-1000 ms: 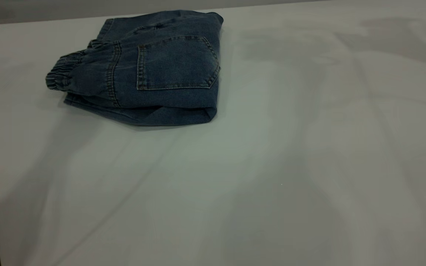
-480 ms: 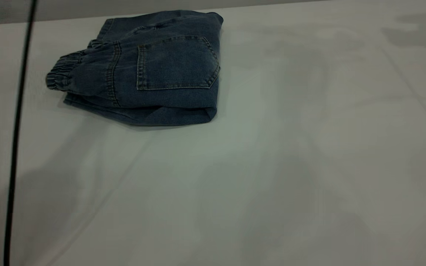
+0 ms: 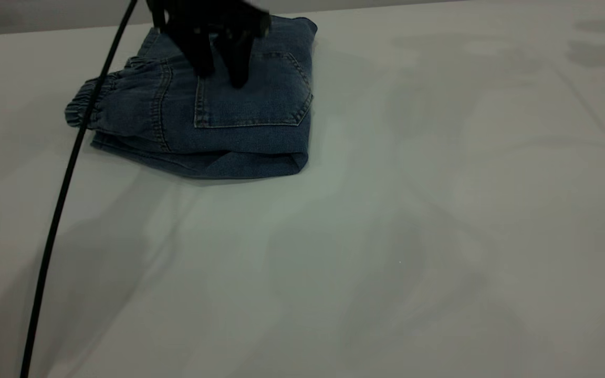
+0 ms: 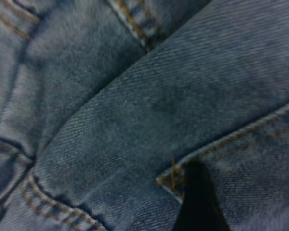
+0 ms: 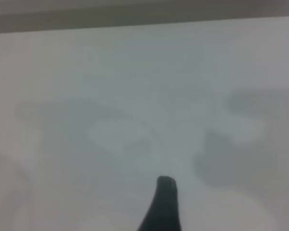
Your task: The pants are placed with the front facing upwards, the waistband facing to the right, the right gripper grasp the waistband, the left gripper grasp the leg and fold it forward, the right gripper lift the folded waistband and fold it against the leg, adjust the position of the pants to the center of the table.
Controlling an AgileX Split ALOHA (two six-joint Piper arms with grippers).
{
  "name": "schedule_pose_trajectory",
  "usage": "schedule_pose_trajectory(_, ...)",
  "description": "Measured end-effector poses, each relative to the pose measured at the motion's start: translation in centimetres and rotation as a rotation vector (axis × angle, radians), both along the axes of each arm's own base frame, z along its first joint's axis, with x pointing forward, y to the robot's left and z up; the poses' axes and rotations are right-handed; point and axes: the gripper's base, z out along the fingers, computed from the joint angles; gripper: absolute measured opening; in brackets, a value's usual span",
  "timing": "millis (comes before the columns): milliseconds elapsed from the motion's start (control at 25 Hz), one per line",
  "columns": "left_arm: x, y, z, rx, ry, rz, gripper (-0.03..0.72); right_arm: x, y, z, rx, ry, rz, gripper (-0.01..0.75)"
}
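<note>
Pants [image 3: 218,121] lie folded near our worktop [image 3: 386,236] edge, left claw [image 3: 221,76] spread above them (right claw [image 5: 163,207]: above bare table, spread or not we cannot tell), so next we slide them to the middle.

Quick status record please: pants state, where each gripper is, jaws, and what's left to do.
pants: the pants lie folded in a compact stack at the far left of the table, a patch pocket on top
waistband: the waistband points left
left gripper: the left gripper is low over the pocket's top edge, jaws slightly apart, holding nothing
right gripper: only a fingertip shows, over bare table
remaining: moving the stack toward the table's centre
</note>
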Motion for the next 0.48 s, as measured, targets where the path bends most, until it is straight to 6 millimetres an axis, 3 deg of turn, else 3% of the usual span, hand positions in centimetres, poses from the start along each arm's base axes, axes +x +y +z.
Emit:
schedule_pose_trajectory(200, 0.0, 0.2, -2.5, 0.033, 0.033, -0.007, 0.428, 0.0, 0.0, 0.0, 0.003, -0.003, -0.001, 0.587)
schedule_pose_trajectory(480, -0.4, -0.6, -3.0, -0.018, 0.067, 0.007, 0.428, 0.0, 0.1, 0.0, 0.010, -0.004, -0.001, 0.587)
